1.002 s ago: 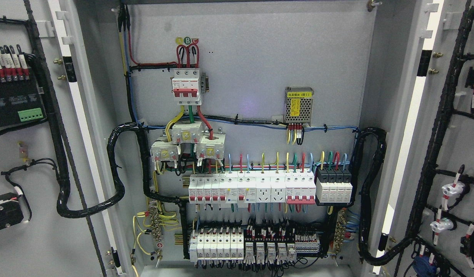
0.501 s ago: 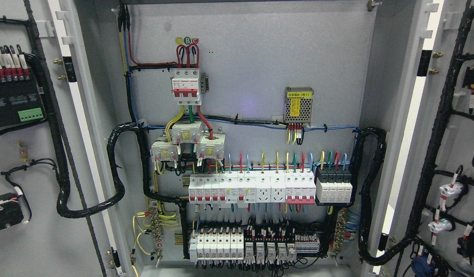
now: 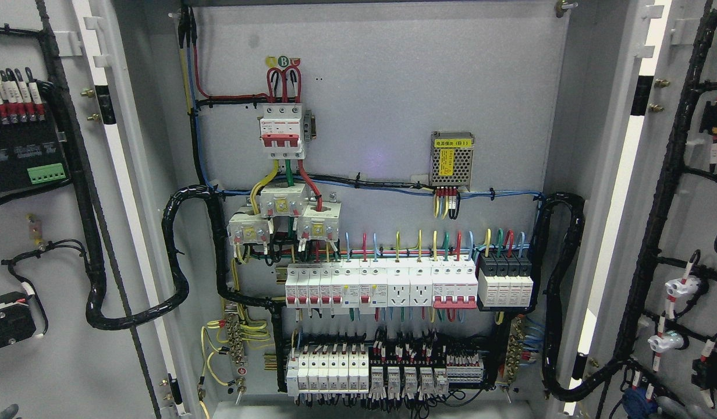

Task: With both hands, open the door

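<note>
At the far left we see the grey steel left door of the electrical cabinet swung wide open, its inner face turned toward us. It carries a black rectangular module with a small green terminal block, and a thick black corrugated cable bundle sags from the door across the hinge side into the cabinet. In the bottom left corner only a small grey tip of the left hand shows at the picture's edge, just beside the lower part of this door; we cannot tell how its fingers are set or whether it touches the door.

In the middle we look straight at the pale grey back panel. A white main breaker with a red toggle sits at its upper left, and a small metal mesh power supply with a yellow label sits to the right of it. Below them runs a long row of white breakers and sockets, fed by coloured wires.

A second black cable loom loops at the panel's right side. Further right, the grey steel right door also stands open, with black wiring and white connectors on its inner face. At the bottom edge beneath them we make out a blurred grey shape, perhaps the right hand; we cannot tell its state.
</note>
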Robot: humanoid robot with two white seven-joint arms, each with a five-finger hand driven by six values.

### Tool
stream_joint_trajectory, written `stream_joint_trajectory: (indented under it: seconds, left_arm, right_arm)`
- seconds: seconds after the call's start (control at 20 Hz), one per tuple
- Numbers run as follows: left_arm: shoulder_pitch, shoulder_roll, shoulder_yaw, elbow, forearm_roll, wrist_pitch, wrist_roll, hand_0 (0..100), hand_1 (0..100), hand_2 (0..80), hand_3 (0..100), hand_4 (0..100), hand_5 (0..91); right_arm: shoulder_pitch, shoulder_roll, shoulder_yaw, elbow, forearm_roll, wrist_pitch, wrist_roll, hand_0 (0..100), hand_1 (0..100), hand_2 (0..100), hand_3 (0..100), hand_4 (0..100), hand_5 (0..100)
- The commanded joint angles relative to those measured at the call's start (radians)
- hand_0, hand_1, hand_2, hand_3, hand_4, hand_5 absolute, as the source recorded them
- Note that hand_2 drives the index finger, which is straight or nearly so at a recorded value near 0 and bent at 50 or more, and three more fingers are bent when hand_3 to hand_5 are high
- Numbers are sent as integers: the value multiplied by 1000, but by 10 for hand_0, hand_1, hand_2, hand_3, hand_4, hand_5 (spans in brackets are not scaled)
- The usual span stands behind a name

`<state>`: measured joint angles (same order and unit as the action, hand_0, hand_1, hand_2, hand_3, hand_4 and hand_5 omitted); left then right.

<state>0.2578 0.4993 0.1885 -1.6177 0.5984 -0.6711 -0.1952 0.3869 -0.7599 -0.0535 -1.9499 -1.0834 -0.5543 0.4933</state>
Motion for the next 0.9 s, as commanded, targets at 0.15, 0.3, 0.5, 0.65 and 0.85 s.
stream_joint_trajectory:
  seconds: [0.15, 0.3, 0.5, 0.65, 0.85]
  left_arm:
    - [132, -8, -170, -93, -72, -7, -1, 0, 0, 0, 0, 43, 0]
    - [169, -34, -204, -93, -110, -7, 8, 0, 0, 0, 0, 43, 0]
    - [218, -71, -233, -91, -180, 5, 11, 0, 0, 0, 0, 44, 0]
    - [256, -96, -253, -85, -232, 13, 11, 0, 0, 0, 0, 43, 0]
    - [314, -136, -281, -73, -282, 56, 10, 0, 0, 0, 0, 43, 0]
  right_arm:
    - [-37, 206, 283, 54, 290, 1, -67, 0, 0, 0, 0, 0, 0]
    - [-19, 284, 322, 100, 361, 1, -105, 0, 0, 0, 0, 0, 0]
    - [20, 362, 343, 179, 451, 1, -108, 0, 0, 0, 0, 0, 0]
    - [81, 399, 348, 216, 467, -1, -111, 0, 0, 0, 0, 0, 0]
    - [133, 415, 374, 268, 477, -6, -113, 0, 0, 0, 0, 0, 0]
